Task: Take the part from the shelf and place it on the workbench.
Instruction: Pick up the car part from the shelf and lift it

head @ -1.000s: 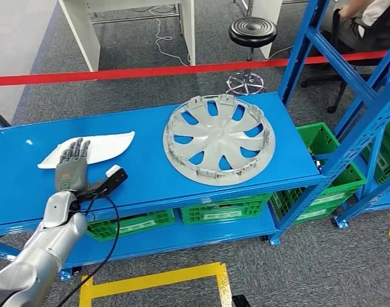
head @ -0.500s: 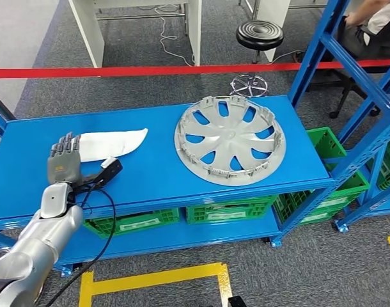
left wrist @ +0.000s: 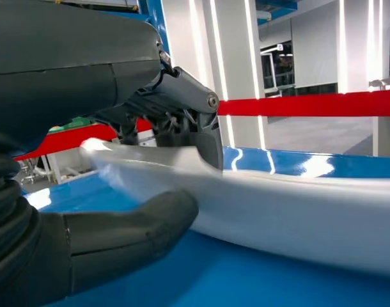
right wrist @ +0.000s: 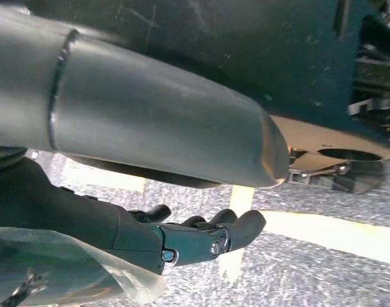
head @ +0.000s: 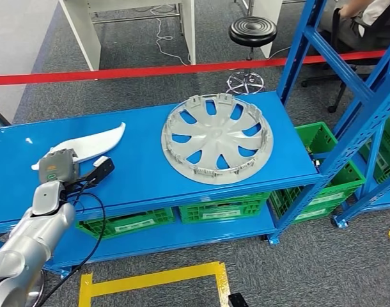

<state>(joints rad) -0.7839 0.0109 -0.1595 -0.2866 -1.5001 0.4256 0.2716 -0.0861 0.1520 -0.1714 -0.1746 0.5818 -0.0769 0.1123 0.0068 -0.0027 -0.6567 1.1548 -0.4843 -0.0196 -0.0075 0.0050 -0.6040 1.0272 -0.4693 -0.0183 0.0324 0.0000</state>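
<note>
The left hand [head: 58,167], flat on top a moment before, had closed its fingers [left wrist: 202,128] and thumb around the white part [head: 94,142]; one end now tipped up off the blue shelf [head: 144,166]; lifting looked ready to begin.

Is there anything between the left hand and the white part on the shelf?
Nothing visible does. The left hand already grips the near end of the white part, thumb under it, fingers over it. The hubcap lies apart, to the right.
</note>
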